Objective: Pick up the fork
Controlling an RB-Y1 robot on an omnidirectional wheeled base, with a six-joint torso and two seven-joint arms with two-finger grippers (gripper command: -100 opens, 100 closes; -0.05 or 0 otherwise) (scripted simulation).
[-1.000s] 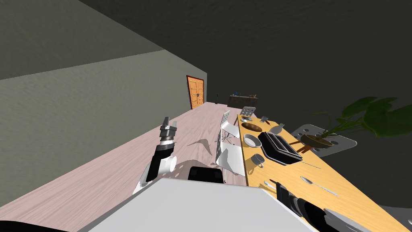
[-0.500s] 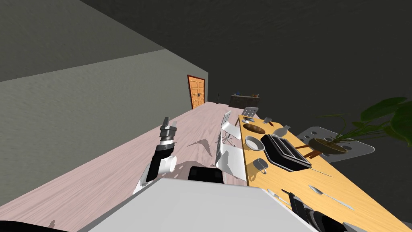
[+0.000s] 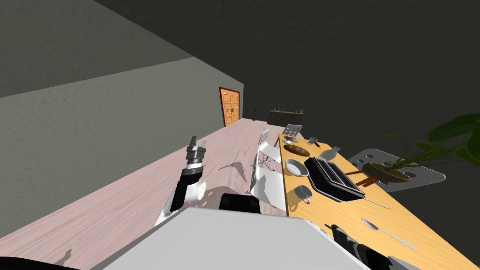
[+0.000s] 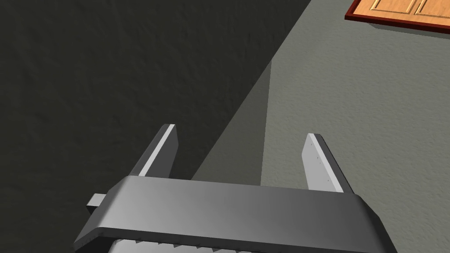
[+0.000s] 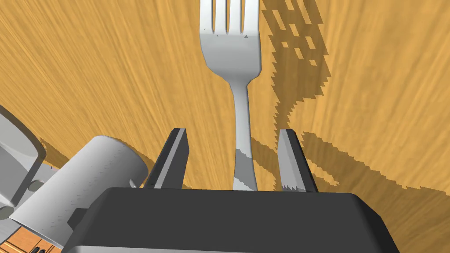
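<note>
Fork [image 5: 230, 52] lies flat on the wooden table [image 5: 110, 79], tines pointing away from the right gripper [image 5: 232, 132], its handle running between the two fingers. Those jaws stand partly narrowed, with a gap on each side of the handle, not touching it. Over the floor, well apart from the table, the left gripper [image 4: 241, 131] is raised, its jaws wide.

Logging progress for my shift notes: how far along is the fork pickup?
Done: the right gripper straddles the fork handle on the wooden table. In hand: the grasp; fingers stand clear of the handle. To do: close and lift. The left gripper is open, idle.
</note>
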